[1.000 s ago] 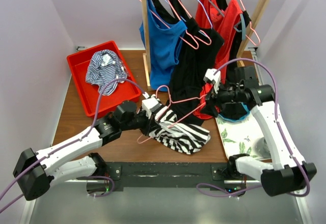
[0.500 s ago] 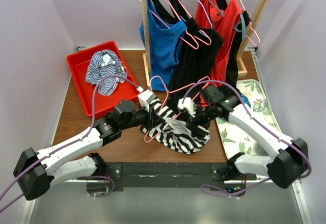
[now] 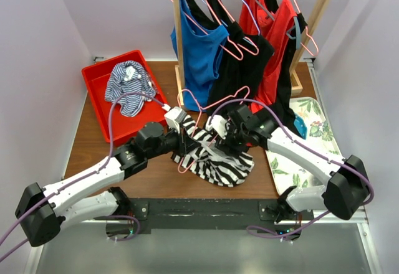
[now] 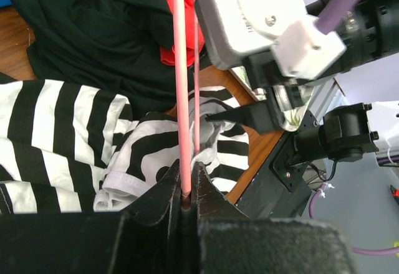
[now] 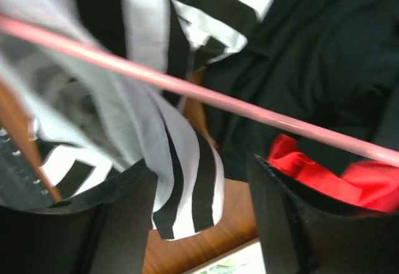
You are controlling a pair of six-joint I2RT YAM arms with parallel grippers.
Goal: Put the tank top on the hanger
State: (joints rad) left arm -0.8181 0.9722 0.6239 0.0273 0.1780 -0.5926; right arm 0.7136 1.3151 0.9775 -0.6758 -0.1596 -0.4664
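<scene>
Soft tank top with fat black and white stripes (image 3: 219, 165): down in a heap on the brown wooden table (image 3: 84, 143), in the middle, right between the two arms.

Thin pink wire hanger (image 4: 182, 99): pinched tight in the left gripper (image 4: 187, 190), jaws closed on the wire. Long side pointing away toward the hanging clothes (image 3: 240, 68), low over the striped cloth.

Right gripper (image 5: 199, 205): wide open, holding nothing. A loose fold of striped cloth dangling between its two fingers, the pink wire slanting across just past them. Closer to that fold than the left gripper, so likely the one to grab it and pull it onto the wire.

From above: hard to tell cloth from wire where they meet. From the right wrist: fold and wire crossing close up, but over or under, cannot tell.
</scene>
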